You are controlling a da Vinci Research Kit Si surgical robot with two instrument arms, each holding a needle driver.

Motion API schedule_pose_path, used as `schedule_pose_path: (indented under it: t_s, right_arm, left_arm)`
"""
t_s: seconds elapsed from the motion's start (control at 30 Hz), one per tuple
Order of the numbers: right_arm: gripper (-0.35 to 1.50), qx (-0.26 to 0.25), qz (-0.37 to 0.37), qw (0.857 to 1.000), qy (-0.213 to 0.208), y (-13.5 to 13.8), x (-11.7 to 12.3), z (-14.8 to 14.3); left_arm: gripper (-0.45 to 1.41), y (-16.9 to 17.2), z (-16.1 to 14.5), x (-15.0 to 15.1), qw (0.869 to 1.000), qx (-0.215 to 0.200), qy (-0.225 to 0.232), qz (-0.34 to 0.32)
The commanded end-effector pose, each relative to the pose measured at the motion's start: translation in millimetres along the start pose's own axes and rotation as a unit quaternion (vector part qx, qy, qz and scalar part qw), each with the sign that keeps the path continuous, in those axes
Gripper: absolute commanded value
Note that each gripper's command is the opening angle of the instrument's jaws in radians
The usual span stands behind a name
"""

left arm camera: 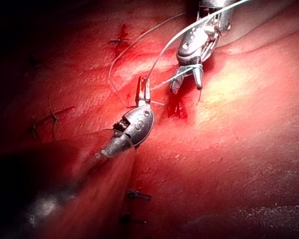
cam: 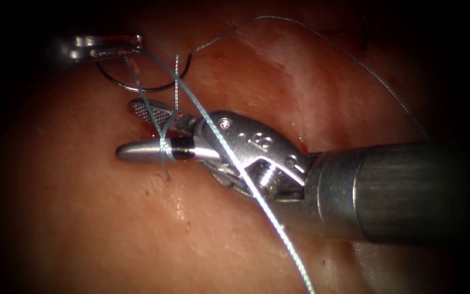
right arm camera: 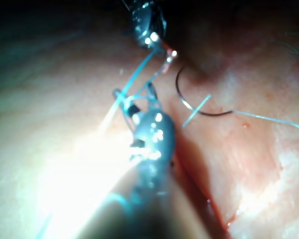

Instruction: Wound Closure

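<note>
While the right tool (cam: 142, 130) lies low over the tissue (cam: 82, 228) with its two jaws spread apart, turns of the blue thread (cam: 257, 190) are wrapped around them and nothing is pinched between them. One strand of that thread runs from the left tool's jaws across the right tool's wrist toward the near edge. Beyond it, the curved needle (cam: 137, 87) arcs free above the tissue surface, not in it. Farthest back, the left tool (cam: 112, 46) has its jaws pressed together on the blue thread. From one end of the needle, thread sweeps off to the right.
</note>
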Motion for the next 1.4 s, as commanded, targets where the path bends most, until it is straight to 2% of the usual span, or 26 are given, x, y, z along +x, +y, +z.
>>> schedule_pose_path:
  t_s: [0.03,0.37,0.7,0.9,1.07,1.4]
  right_arm:
    - [0.66,0.003,0.004,1.0,0.0,0.0,-0.5,0.7]
    - [0.63,0.032,0.008,0.999,0.001,-1.4,-0.4,1.4]
    - [0.63,0.042,0.012,0.999,0.02,-1.7,0.6,1.6]
    - [0.64,0.048,0.014,0.998,0.039,-1.2,1.2,1.5]
    - [0.63,0.026,0.005,0.999,0.047,-0.2,1.7,0.8]
    - [0.61,-0.011,-0.002,0.998,0.055,2.1,2.0,-1.4]
  left_arm:
    - [-0.45,0.0,0.8,-0.6,1.0,0.002,0.0,0.001]
    - [-0.45,-0.4,3.2,-1.4,1.0,0.006,0.006,0.002]
    - [-0.45,0.4,3.2,-3.4,1.0,0.005,0.006,0.009]
    - [-0.45,2.1,3.1,-4.7,1.0,0.004,0.005,0.001]
    - [-0.45,3.4,2.3,-4.8,1.0,0.001,0.007,-0.004]
    - [-0.45,5.3,-0.1,-3.1,1.0,0.001,0.022,-0.019]
